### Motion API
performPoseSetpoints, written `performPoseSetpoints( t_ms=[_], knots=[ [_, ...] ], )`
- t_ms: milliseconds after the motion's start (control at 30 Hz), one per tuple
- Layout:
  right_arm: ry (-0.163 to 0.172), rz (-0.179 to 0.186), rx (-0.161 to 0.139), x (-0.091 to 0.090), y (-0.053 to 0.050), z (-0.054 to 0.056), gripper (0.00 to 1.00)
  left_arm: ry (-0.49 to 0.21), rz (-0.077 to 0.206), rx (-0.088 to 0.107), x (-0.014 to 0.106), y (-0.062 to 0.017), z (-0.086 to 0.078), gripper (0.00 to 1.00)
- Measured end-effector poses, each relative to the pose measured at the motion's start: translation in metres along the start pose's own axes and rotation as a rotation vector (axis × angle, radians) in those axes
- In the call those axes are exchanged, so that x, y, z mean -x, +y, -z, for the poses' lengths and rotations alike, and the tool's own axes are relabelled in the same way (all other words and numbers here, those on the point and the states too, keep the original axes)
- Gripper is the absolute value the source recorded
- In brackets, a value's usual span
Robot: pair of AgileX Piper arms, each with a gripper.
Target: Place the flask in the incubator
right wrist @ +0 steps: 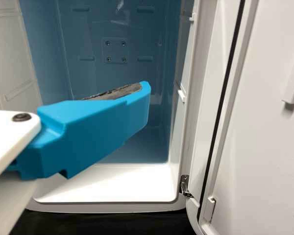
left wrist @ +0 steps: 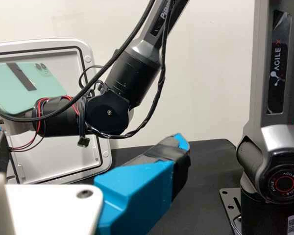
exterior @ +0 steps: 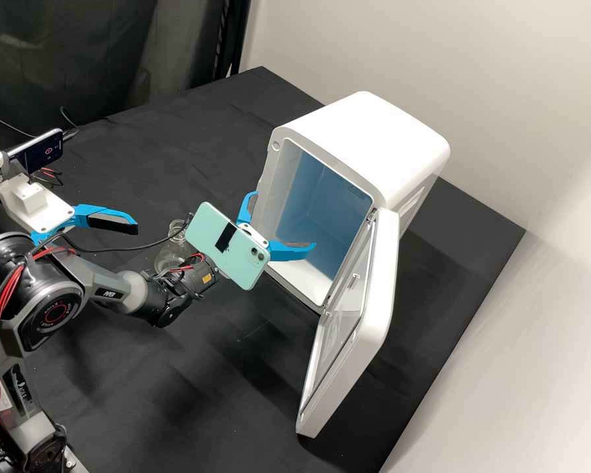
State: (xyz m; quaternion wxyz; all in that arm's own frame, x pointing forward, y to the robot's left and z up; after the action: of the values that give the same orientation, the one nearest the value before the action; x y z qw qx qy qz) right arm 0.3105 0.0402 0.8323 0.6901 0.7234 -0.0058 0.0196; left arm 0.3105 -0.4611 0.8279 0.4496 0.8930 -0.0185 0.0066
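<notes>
The white incubator (exterior: 374,144) stands at the right of the bench, blue inside, with its door (exterior: 348,315) swung wide open. My right gripper (exterior: 276,226) hovers at the doorway, open and empty. One of its blue fingers (right wrist: 98,122) points into the bare blue chamber (right wrist: 112,58). A clear glass flask (exterior: 171,246) stands upright on the black bench, just behind the right arm's wrist and partly hidden by it. My left gripper (exterior: 105,226) hangs farther left above the bench, open and empty, a hand's width from the flask. Its finger (left wrist: 152,181) faces the right arm (left wrist: 122,83).
A mint-green phone (exterior: 228,244) is mounted on the right wrist and another phone (exterior: 43,150) on the left arm. An arm base (left wrist: 274,147) stands close beside the left gripper. The open door juts toward the bench's front edge. A white wall is behind the incubator.
</notes>
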Motion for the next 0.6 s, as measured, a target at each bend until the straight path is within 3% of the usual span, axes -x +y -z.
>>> performPoseSetpoints(
  t_ms=[600],
  knots=[
    [0.005, -0.005, -0.007, 0.0067, -0.001, -0.0012, 1.0, 0.0, 0.0, 0.0, 0.0, 0.0, 0.0, 1.0]
  ],
)
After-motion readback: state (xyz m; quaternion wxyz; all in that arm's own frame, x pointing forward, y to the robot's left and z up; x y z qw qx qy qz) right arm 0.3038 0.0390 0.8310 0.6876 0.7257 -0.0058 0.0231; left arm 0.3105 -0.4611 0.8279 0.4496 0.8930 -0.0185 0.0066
